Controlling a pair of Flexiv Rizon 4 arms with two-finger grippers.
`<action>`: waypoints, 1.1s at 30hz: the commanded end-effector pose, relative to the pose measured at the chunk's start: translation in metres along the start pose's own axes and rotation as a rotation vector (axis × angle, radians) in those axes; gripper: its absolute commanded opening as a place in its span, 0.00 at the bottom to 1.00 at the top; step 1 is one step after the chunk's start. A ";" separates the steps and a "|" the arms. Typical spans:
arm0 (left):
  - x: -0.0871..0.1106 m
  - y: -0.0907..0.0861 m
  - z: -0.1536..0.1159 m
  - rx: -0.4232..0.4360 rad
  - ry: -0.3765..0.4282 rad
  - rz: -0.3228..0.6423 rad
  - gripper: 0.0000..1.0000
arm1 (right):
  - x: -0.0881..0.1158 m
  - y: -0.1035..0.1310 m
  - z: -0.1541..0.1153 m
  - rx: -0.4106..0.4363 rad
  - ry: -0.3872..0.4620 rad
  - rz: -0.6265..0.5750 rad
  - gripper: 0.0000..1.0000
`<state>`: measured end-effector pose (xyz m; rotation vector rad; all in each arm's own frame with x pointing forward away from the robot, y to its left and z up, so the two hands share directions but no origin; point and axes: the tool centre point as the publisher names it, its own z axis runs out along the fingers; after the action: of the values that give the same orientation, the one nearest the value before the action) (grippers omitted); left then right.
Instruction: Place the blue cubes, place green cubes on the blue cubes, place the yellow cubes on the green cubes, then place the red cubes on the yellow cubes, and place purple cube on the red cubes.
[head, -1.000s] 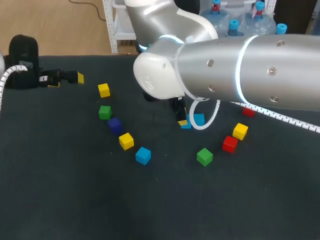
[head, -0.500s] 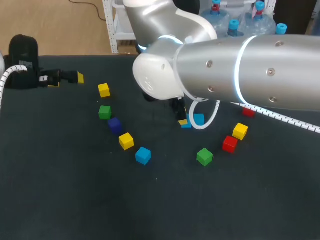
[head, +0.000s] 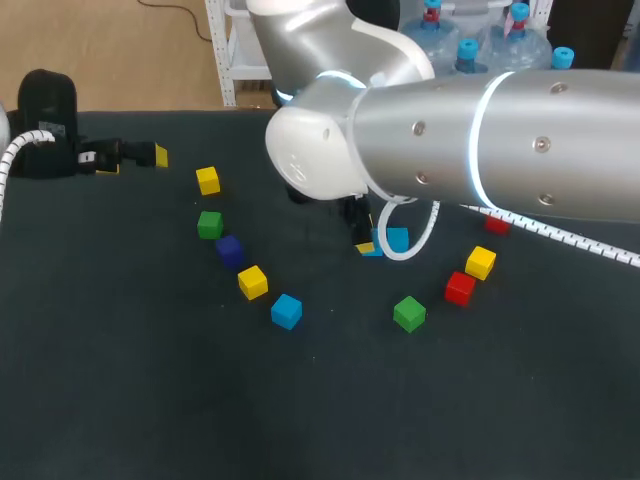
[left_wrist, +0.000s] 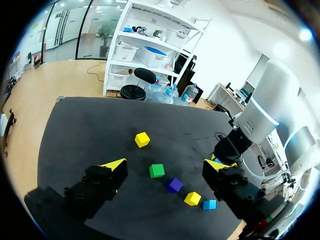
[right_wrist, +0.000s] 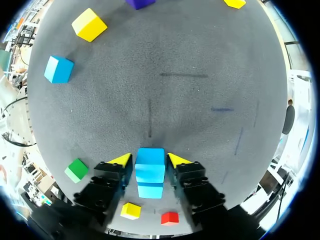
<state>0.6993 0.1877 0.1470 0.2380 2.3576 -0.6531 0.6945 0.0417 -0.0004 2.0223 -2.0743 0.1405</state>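
Right pincer (right_wrist: 149, 161): opening around small light-blue cube (right_wrist: 150, 165), low over mid-surface (head: 150, 400). Left pincer (left_wrist: 165, 166): wide, empty. Risk: opening fingers may nudge cube, so it sits skewed as base.

The right arm (head: 480, 140) hides much of the right claw (head: 366, 240), a blue cube (head: 398, 238) and a red cube (head: 497, 226).
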 end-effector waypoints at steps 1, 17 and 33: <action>-0.001 -0.002 0.000 -0.009 0.006 -0.002 1.00 | 0.000 0.000 0.001 0.000 -0.003 0.007 0.65; -0.001 -0.002 0.000 -0.009 0.006 -0.002 1.00 | -0.003 0.030 -0.082 0.147 -0.059 0.037 1.00; -0.001 -0.002 0.000 -0.009 0.006 -0.002 1.00 | 0.061 0.052 -0.115 0.278 -0.136 0.239 1.00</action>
<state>0.6993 0.1877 0.1470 0.2380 2.3576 -0.6531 0.6713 0.0325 0.1272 1.8586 -2.3828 0.2439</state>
